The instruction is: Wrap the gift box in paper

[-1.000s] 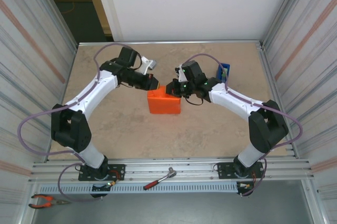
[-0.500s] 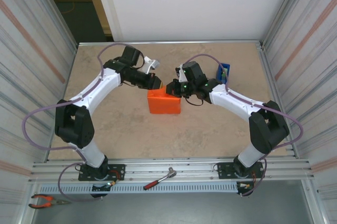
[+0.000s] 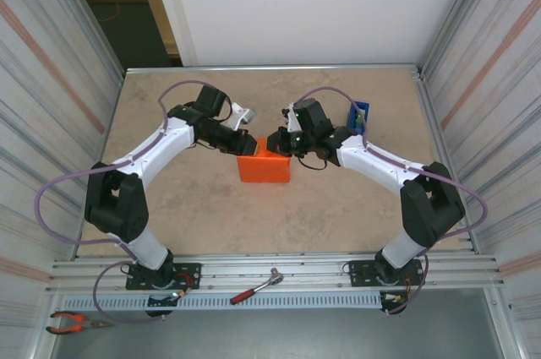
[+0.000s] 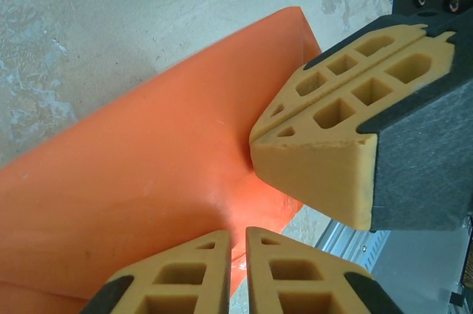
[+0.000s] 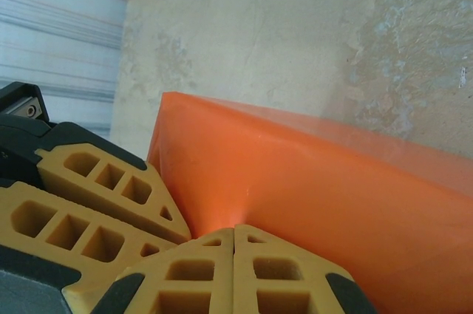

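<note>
A ratchet wrench (image 3: 256,288) lies on the near rail. Mid-worktop (image 3: 338,207), the orange paper (image 3: 264,166) sits folded into a box-shaped parcel. At its far edge the left gripper (image 3: 246,143) and right gripper (image 3: 276,143) meet, the left slightly open, the right with jaws pressed together, touching the paper. Far right stands a blue tape dispenser (image 3: 361,114).

beige stone tabletop (image 3: 211,207), corrugated metal walls (image 3: 51,80)

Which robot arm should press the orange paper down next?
Probably the left. Its end effector sits over the paper at the far edge, while the right end effector is shut, apparently pinching that edge.
</note>
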